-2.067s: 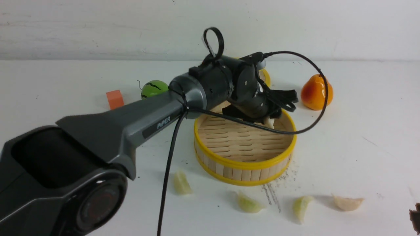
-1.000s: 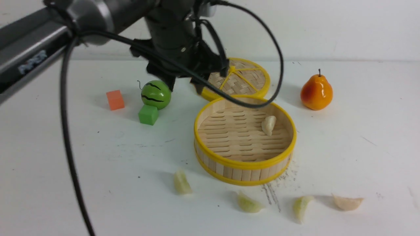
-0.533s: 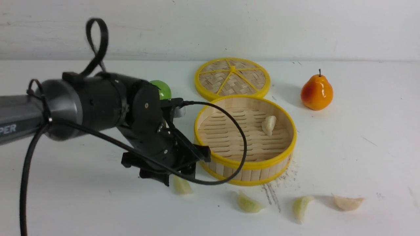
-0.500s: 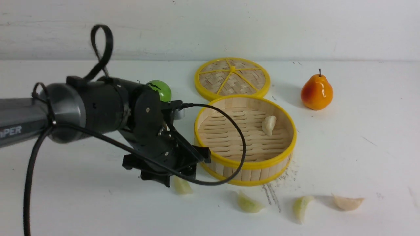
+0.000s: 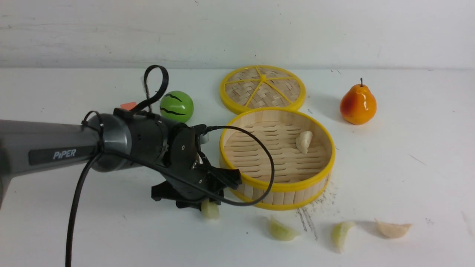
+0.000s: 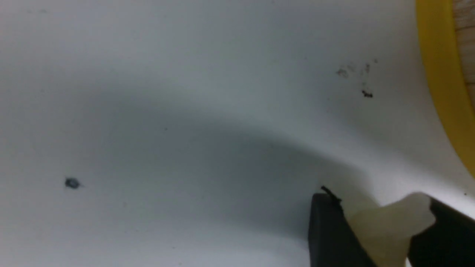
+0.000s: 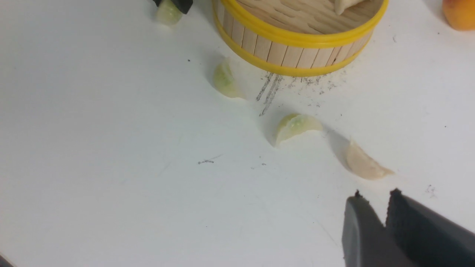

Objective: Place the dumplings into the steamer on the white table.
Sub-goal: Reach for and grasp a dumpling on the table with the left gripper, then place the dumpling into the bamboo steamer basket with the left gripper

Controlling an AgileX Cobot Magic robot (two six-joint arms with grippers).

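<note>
**Pincer grabs the second dumpling**

Front view: the left pincer (image 5: 202, 203) has come down low on the white table (image 5: 408, 167), just beside the steamer (image 5: 276, 185). A moment ago its jaws stood wide apart over the pale green dumpling (image 5: 210, 210). Now they have squeezed in on it. The cream dumpling (image 5: 304, 141) already lies inside the steamer. Three more wait on the table in front of it: the second green dumpling (image 5: 280, 230), the third green dumpling (image 5: 340, 233) and the beige dumpling (image 5: 393, 229).

Left wrist view: the pale green dumpling (image 6: 386, 226) sits between the two black fingers (image 6: 326, 230) and touches both, so it is clamped. It looks as if it is not lifted yet.

Right wrist view: the right pincer (image 7: 376, 194) hangs over the table near the beige dumpling (image 7: 365, 167). Its jaws are almost together, with nothing between them.

So the grab looks done. I think the next job is to lift this dumpling up and over the yellow rim, then let go. One of five is in and four are still out.
</note>
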